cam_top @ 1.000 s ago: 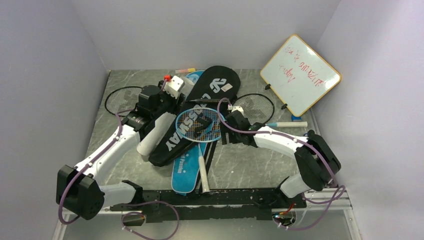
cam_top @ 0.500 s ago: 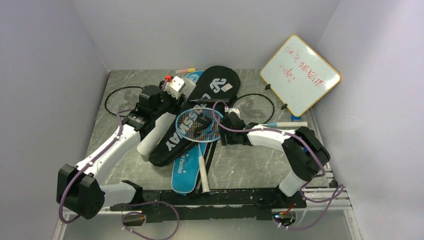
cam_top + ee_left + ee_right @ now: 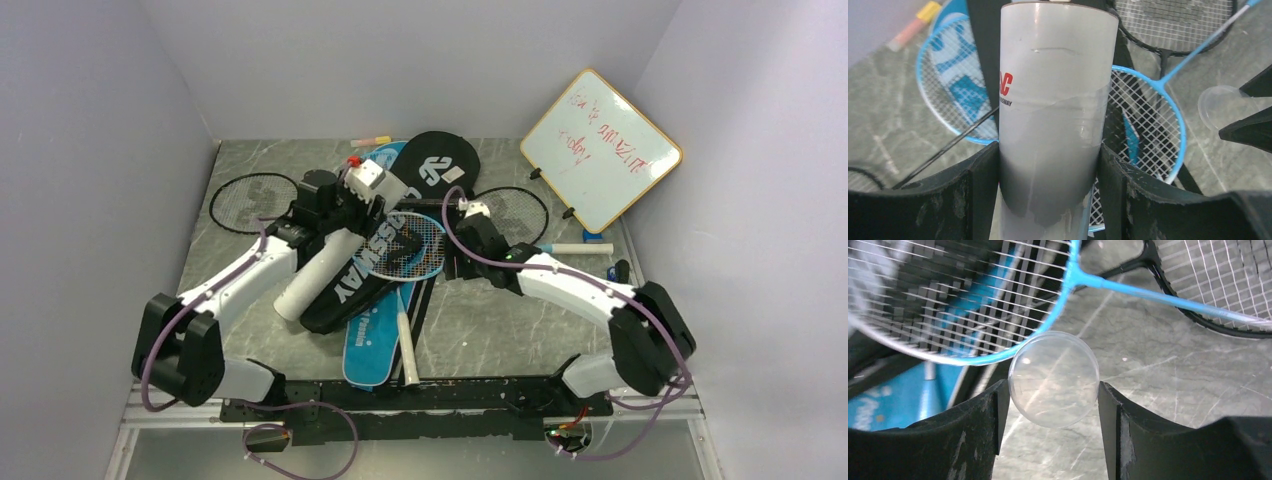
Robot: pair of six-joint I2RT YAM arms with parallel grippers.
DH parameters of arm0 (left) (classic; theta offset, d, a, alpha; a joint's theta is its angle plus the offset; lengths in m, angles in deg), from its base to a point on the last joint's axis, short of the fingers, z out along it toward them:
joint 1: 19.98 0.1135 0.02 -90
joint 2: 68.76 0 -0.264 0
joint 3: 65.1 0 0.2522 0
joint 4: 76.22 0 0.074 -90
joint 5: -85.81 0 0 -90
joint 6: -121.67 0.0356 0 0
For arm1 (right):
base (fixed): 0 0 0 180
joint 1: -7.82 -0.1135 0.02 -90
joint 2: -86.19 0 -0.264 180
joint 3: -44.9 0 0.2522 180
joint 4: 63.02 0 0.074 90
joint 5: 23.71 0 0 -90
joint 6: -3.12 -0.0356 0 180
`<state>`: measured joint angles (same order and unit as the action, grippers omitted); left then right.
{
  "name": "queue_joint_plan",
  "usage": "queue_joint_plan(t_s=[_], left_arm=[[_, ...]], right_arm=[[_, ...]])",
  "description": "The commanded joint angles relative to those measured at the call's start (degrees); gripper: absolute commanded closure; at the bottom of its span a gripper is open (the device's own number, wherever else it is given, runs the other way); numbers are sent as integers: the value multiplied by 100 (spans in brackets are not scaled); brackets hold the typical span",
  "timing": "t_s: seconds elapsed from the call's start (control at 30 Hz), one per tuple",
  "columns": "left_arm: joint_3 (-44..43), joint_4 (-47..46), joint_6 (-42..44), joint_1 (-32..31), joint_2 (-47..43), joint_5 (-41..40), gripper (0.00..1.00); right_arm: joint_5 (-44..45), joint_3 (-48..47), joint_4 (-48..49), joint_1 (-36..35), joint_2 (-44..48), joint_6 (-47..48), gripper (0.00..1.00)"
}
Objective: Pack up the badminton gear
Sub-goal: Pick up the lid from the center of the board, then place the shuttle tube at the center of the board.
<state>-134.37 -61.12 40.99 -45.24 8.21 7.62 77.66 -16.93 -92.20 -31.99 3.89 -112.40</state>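
My left gripper (image 3: 350,212) (image 3: 1050,192) is shut on the long white tube (image 3: 312,278) (image 3: 1050,115), holding it over the black bag (image 3: 440,165). The head of a light-blue racket (image 3: 412,250) (image 3: 1148,135) lies on this bag, and its white grip (image 3: 406,350) points to the right. The blue bag (image 3: 368,348) lies under them. My right gripper (image 3: 458,258) (image 3: 1054,405) is shut on a clear round lid (image 3: 1054,379) just right of the blue racket head (image 3: 973,305). Black rackets lie at the left (image 3: 245,200) and the right (image 3: 512,208). No shuttlecocks show.
The orange-rimmed whiteboard (image 3: 600,150) leans at the back right. A marker lies by the back wall. A light-blue shaft with a white grip (image 3: 572,248) lies below the whiteboard. Grey walls close in the left, back and right sides.
My left arm has moved slightly right, carrying the white tube over the black bag. My right arm's elbow has shifted right, while its gripper stays near the blue racket head.
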Motion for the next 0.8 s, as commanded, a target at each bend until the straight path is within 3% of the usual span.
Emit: queue_joint_plan(t_s=[0.0, 0.17, 0.27, 0.4, 0.6, 0.77], left_arm=[[-31, -496, -605, 12, 384, 676, 41], [-179, -548, -834, 12, 1064, 967, 39], [-273, -580, -896, 12, 1447, 1328, 38], [-344, -667, -1143, 12, 1744, 1746, 33], [-349, -652, -1104, 12, 1801, 1796, 25], [-361, -571, -1003, 12, 1751, 1772, 5]], right_arm=[[-497, -371, 12, 86, 573, 3, 38], [-1656, -483, 396, 518, 756, -226, 38], [-2826, -380, 922, 1051, 784, -555, 38], [-4125, -152, 1948, 1625, 605, -1141, 40], [-5556, -139, 3756, 1872, -281, -2389, 40], [-6169, -116, 5226, 1898, -980, -3427, 40]])
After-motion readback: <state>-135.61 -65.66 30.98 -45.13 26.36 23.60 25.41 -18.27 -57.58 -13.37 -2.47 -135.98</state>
